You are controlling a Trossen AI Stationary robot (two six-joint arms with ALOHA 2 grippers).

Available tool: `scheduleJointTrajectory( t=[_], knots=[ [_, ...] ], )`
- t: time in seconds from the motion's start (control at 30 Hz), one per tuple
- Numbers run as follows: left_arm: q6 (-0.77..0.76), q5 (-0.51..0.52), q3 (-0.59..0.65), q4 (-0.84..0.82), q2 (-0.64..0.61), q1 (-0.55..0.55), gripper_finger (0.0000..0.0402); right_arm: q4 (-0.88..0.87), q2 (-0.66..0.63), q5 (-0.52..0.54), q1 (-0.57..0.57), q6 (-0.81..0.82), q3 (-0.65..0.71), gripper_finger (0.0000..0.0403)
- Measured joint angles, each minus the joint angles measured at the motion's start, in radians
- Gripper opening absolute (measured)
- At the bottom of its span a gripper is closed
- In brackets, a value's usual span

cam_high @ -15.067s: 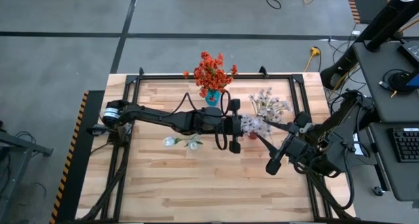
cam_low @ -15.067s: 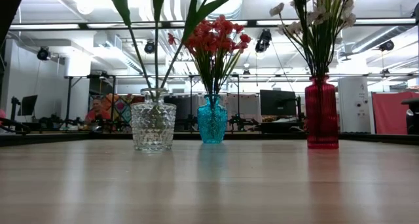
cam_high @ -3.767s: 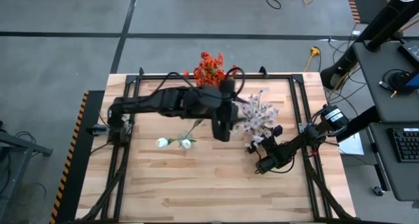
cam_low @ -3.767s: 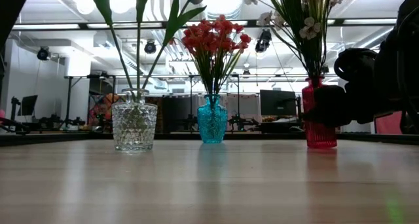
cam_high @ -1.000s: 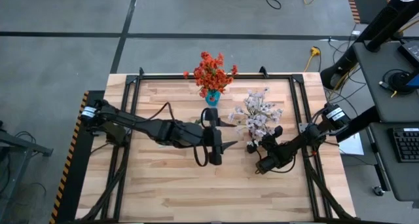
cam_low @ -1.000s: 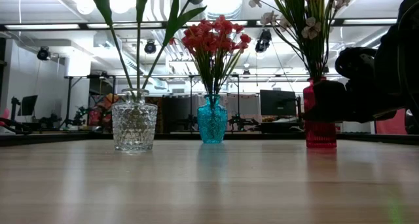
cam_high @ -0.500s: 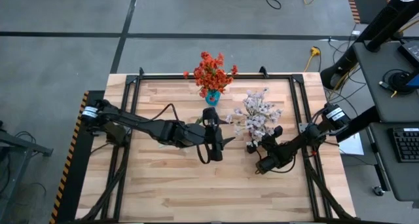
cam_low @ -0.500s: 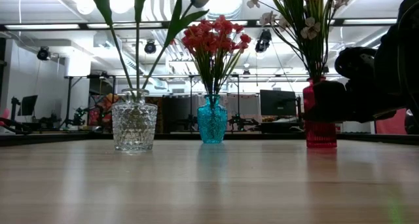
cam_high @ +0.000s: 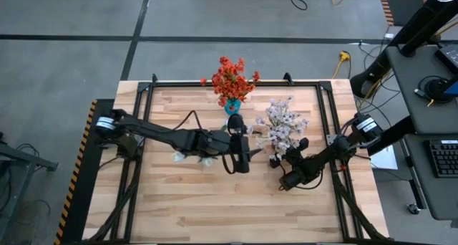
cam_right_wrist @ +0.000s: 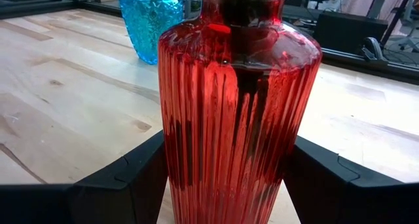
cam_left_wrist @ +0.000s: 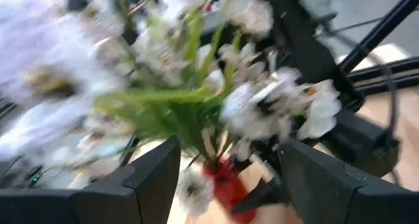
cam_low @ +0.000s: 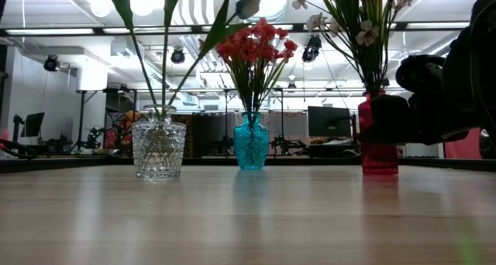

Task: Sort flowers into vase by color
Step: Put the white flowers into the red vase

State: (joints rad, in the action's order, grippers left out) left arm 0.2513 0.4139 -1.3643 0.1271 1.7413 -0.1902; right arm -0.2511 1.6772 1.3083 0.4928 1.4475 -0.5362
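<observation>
Three vases stand on the wooden table. A clear glass vase point(cam_low: 159, 149) holds white tulip buds point(cam_high: 178, 157) on long green stems. Orange-red blossoms point(cam_high: 230, 77) fill a blue vase point(cam_low: 250, 141). The red ribbed vase point(cam_right_wrist: 239, 119) holds the pale pink-white bunch point(cam_high: 283, 123), and my right gripper point(cam_high: 280, 161) is shut on it. My left gripper point(cam_high: 242, 159) hangs open above mid-table, its fingers apart and holding nothing. In the left wrist view, the left gripper point(cam_left_wrist: 229, 152) faces the pale bunch point(cam_left_wrist: 196, 86) and the red vase point(cam_left_wrist: 226, 181). My right gripper has the red vase's ribbed body point(cam_right_wrist: 177, 178) between its two fingers point(cam_right_wrist: 131, 181), one on each side, low on the vase. The fingers lie level and come from the table's near right. The vase stands upright with its base on the table point(cam_low: 380, 172).
A black frame rail point(cam_high: 215, 85) runs round the table's edges. The three vases stand in a row across the table's middle and far part. The near half of the wooden table point(cam_high: 215, 209) is bare wood. Beyond the far edge lies a workshop with desks and monitors.
My left gripper has moved slightly toward the table's left edge, away from the pale bunch. One white tulip bud in the clear vase has tipped further toward the blue vase. The red vase has stayed in place.
</observation>
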Motion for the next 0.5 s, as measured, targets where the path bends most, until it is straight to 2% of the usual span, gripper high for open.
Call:
scheduleJointTrajectory(
  t=[0.5],
  knots=[
    [0.013, -0.088, 0.0, 0.139, 0.026, 0.039, 0.024, 0.0, 0.0, 0.0, 0.0, 0.0, -0.001, 0.0248]
  ],
)
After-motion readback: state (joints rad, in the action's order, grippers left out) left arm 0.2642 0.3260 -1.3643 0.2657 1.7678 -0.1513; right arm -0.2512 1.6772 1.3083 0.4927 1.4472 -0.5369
